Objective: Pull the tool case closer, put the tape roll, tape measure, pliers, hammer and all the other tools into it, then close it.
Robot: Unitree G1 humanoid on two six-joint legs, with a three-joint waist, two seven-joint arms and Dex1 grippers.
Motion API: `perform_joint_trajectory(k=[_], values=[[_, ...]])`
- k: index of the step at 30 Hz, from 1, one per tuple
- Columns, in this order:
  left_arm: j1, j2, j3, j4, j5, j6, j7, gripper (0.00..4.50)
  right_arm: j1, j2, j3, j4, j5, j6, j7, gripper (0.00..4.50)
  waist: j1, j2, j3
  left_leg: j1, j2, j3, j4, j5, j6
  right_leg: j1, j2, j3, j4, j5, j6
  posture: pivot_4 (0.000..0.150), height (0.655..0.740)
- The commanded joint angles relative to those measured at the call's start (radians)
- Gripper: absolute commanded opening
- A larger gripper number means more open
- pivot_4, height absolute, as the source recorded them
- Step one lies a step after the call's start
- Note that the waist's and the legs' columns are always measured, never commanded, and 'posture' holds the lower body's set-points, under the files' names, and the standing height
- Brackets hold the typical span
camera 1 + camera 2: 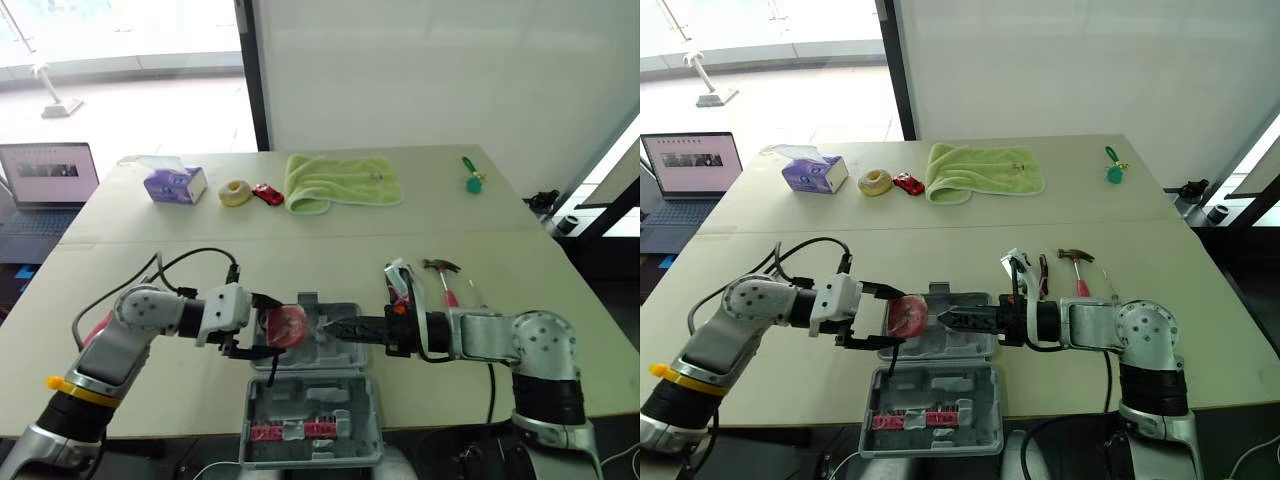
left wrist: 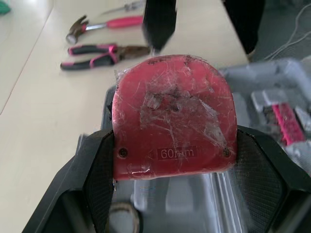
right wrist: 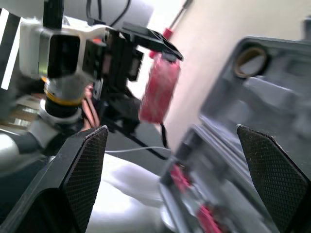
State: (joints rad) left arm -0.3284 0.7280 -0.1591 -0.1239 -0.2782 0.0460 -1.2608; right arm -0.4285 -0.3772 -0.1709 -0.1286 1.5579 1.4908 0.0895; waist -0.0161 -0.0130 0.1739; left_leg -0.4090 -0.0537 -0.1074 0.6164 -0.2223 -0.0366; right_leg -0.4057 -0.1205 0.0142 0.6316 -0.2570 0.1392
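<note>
- My left gripper [image 1: 268, 327] is clamped on the red tape measure [image 2: 172, 116], one pad [image 2: 99, 179] on each flat edge of its body
- The tape measure hangs over the far half of the open case [image 1: 365, 420]; I cannot tell whether it touches the tray under it
- My right gripper [image 1: 943, 318] reaches in from the other side, level with the tape measure, its tips just beside it and not touching
- Its fingers [image 3: 272, 174] stand wide apart with nothing between them
- The case lies open at the near edge of the table [image 1: 150, 240], between my two arms; its near half has pink bits in a row
- The tape roll [image 3: 250, 60] already sits in a round pocket of the case
- The pliers [image 2: 104, 53] with pink and black handles lie on the table to the right of the case, and the hammer [image 2: 104, 26] with a pink handle lies just beyond them
- Along the far side of the table lie a tissue box [image 1: 175, 184], a pale ring [image 1: 235, 193], a small red toy [image 1: 267, 194] and a green towel [image 1: 340, 181], all well apart from the case
- A laptop [image 1: 48, 175] stands open past the table's left corner
</note>
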Motion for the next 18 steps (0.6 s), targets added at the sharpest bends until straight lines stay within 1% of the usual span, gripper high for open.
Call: perform_joint_trajectory(k=[1, 3, 10, 12, 13, 16, 18], values=[[0.003, -0.005, -0.006, -0.018, 0.005, -0.017, 0.003, 2.93, 0.03, -0.018, 0.121, 0.009, 0.339, -0.167, -0.244, 4.5, -0.003, 0.0, 0.0, 0.0, 0.0, 0.0, 0.0, 0.0, 0.0, 0.0, 0.0, 0.0, 0.0, 0.0, 0.0, 0.15, 0.7367], [0.016, -0.005, -0.009, -0.013, 0.011, -0.031, -0.001, 2.93, 0.044, -0.017, 0.176, -0.007, 0.407, -0.232, -0.31, 4.5, -0.006, 0.0, 0.0, 0.0, 0.0, 0.001, 0.0, 0.0, 0.0, 0.0, 0.0, 0.0, 0.0, 0.0, 0.0, 0.15, 0.7367], [0.025, -0.013, -0.029, 0.009, 0.027, -0.072, -0.009, 2.93, 0.064, 0.004, 0.253, -0.041, 0.414, -0.306, -0.349, 4.5, -0.004, 0.0, 0.0, 0.0, 0.0, 0.0, 0.0, 0.0, 0.0, 0.0, 0.0, 0.0, 0.0, 0.0, 0.0, 0.15, 0.7367], [0.025, -0.021, -0.033, 0.007, 0.025, -0.072, -0.009, 2.93, 0.065, 0.011, 0.263, -0.036, 0.414, -0.316, -0.357, 3.94, -0.003, 0.0, 0.0, 0.0, 0.0, 0.0, 0.0, 0.0, 0.0, 0.0, 0.0, 0.0, 0.0, 0.0, 0.0, 0.15, 0.7367], [0.026, -0.024, -0.036, 0.005, 0.025, -0.073, -0.011, 2.93, 0.065, 0.015, 0.267, -0.033, 0.414, -0.319, -0.36, 3.73, -0.002, 0.0, 0.0, 0.0, 0.0, 0.0, 0.0, 0.0, 0.0, 0.0, 0.0, 0.0, 0.0, 0.0, 0.0, 0.15, 0.7367], [0.026, -0.034, -0.041, -0.001, 0.023, -0.065, -0.009, 2.93, 0.067, 0.026, 0.27, -0.024, 0.414, -0.321, -0.358, 2.37, -0.003, 0.0, 0.0, 0.0, 0.0, 0.0, 0.0, 0.0, 0.0, 0.0, 0.0, 0.0, 0.0, 0.0, 0.0, 0.15, 0.7367], [0.025, -0.041, -0.041, -0.007, 0.017, -0.055, -0.007, 2.93, 0.069, 0.025, 0.273, -0.02, 0.414, -0.318, -0.357, 1.38, -0.003, 0.0, 0.0, 0.0, 0.0, 0.001, 0.0, 0.0, 0.0, 0.0, 0.0, 0.0, 0.0, 0.0, 0.0, 0.15, 0.7367]])
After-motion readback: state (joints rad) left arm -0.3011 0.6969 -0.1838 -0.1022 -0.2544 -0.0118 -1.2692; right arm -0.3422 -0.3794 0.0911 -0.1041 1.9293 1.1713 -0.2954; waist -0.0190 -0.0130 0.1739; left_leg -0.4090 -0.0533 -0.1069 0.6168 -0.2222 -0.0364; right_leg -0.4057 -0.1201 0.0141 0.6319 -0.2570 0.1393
